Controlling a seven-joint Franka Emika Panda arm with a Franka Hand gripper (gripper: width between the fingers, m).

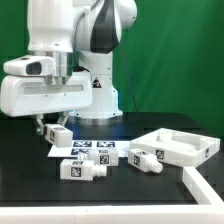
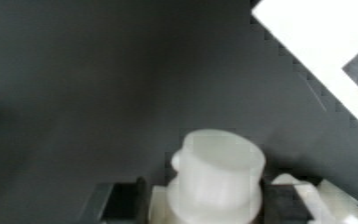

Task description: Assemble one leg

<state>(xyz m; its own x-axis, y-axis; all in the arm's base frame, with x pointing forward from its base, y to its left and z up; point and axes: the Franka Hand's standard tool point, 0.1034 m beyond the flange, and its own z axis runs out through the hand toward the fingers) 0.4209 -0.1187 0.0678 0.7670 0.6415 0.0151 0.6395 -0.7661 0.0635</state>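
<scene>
We start at the gripper (image 2: 211, 203), and it is clamped on the leg (image 2: 215, 178): in the wrist view the white block sits squeezed between the two fingers (image 2: 126, 198), its rounded stub end pointing up toward the camera over the dark table (image 2: 105, 90). In the exterior view the gripper (image 1: 47, 126) hangs low under the white arm (image 1: 60, 60), and the leg (image 1: 56, 137) it grips is at the exterior view's left end of the marker board (image 1: 95, 147), tilted, tags showing. It does not touch the table (image 1: 30, 190).

Moving outward, a second leg (image 1: 85, 169) lies on the table in front of the marker board, and a third leg (image 1: 146, 157) lies just off that board's end on the exterior view's right. Beyond it sits the square panel (image 1: 182, 146) with its raised rim, and a corner of the marker board shows at the edge of the wrist view.
</scene>
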